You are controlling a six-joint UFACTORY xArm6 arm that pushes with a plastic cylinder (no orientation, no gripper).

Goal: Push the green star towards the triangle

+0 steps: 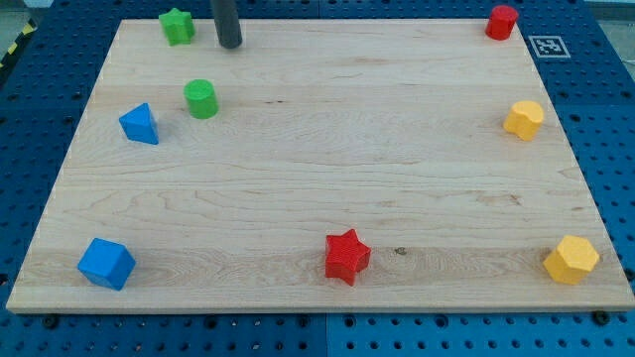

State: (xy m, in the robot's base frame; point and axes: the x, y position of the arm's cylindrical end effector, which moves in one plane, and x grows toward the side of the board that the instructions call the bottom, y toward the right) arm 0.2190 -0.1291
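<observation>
Pale wooden board point(327, 159) lies on a blue perforated bench point(20, 119) and fills most of the frame. At the upper left of the frame sits the small green star-shaped block point(177, 26), close to the board's top edge. My tip point(229, 45), the lower end of the straight dark rod, stands just to the right of that star, near it but apart from it. No pincer shows here; the arm ends only in the rod, so there is no opening or hold to tell. Below the star, on the left side, rests a green cylinder block point(200, 98), and just to its lower left lies the blue triangular block point(140, 124), well apart from the star. At the lower left corner sits a blue cube block point(106, 263). A red star-shaped block point(346, 256) lies near the bottom edge, about the middle. On the right side, a red cylinder block point(502, 22) sits at the upper right corner, a yellow heart-shaped block point(524, 119) lies below it, and a yellow many-sided block point(571, 260) rests at the lower right.
</observation>
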